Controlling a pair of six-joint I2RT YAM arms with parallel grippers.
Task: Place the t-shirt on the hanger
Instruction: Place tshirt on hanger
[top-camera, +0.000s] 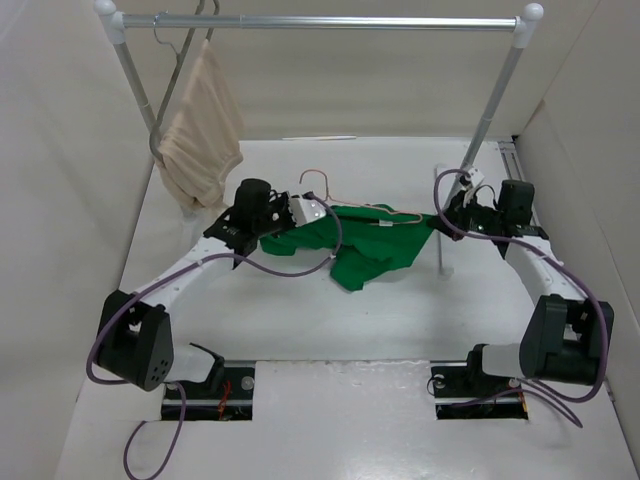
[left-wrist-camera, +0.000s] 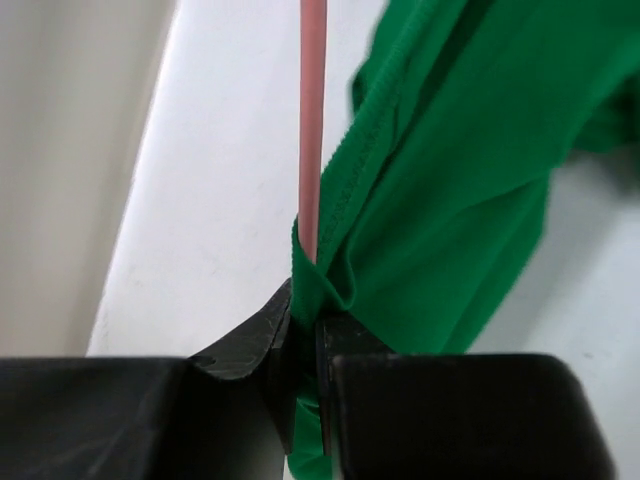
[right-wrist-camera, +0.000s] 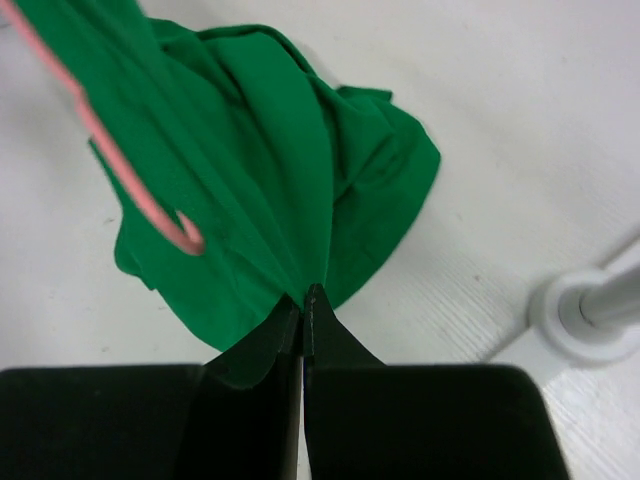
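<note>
One bright green cloth t-shirt (top-camera: 372, 250) sits bunched mid-table, with one thin pink wire hanger (left-wrist-camera: 311, 120) along its 12 o'clock edge. At the shirt's 9 o'clock end, the left gripper (top-camera: 303, 211) pinches green cloth and pink wire together. At 3 o'clock, the right gripper (right-wrist-camera: 303, 300) is clamped on a cloth fold. At 11 o'clock, one beige garment (top-camera: 200, 130) hangs on one grey hanger (top-camera: 180, 85) from one metal clothes rail (top-camera: 330, 21).

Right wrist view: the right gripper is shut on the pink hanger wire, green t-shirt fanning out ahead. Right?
No. The right wrist view shows the right gripper shut on a fold of the t-shirt, not the hanger, whose curved end lies clear of it, up-left. The t-shirt does fan out ahead.
</note>
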